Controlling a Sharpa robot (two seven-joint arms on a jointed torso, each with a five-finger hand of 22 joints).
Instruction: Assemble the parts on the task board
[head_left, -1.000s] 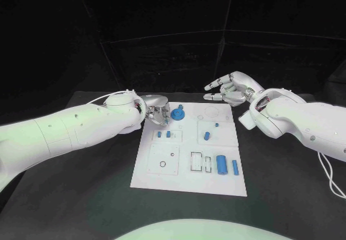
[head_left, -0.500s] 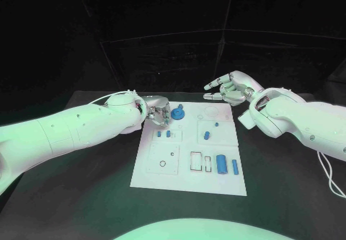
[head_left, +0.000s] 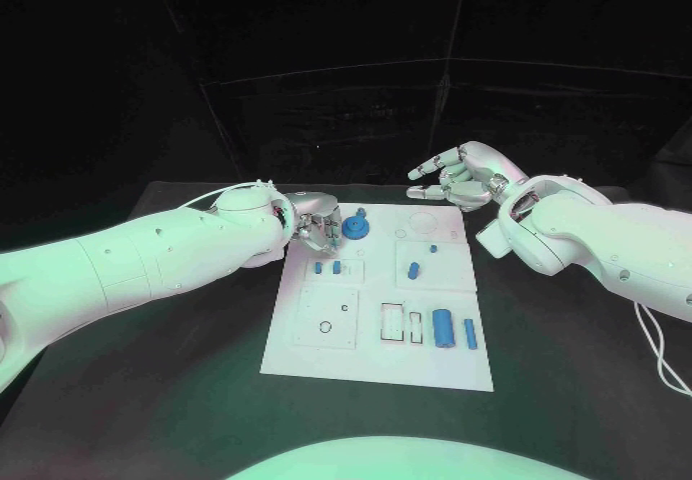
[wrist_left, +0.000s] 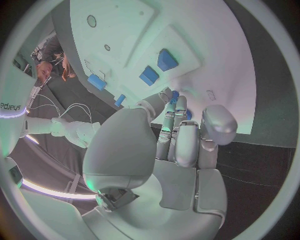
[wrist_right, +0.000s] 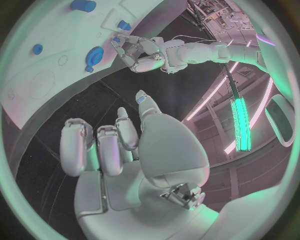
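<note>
Both hands hold nothing I can see: left hand (head_left: 317, 228) fingers curled, partly hidden; right hand (head_left: 459, 176) in a pinch shape.

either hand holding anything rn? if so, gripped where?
Right hand holds nothing; it hovers past the task board's far edge. Left hand has its fingertips at a small blue peg beside the round blue part near the far-left corner, but an actual grip cannot be told.

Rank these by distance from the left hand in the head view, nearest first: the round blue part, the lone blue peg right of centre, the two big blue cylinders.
1. Round blue part: beside the left hand, far end of the board.
2. Lone blue peg: mid-board, right half.
3. Two big blue cylinders: near right corner.
</note>
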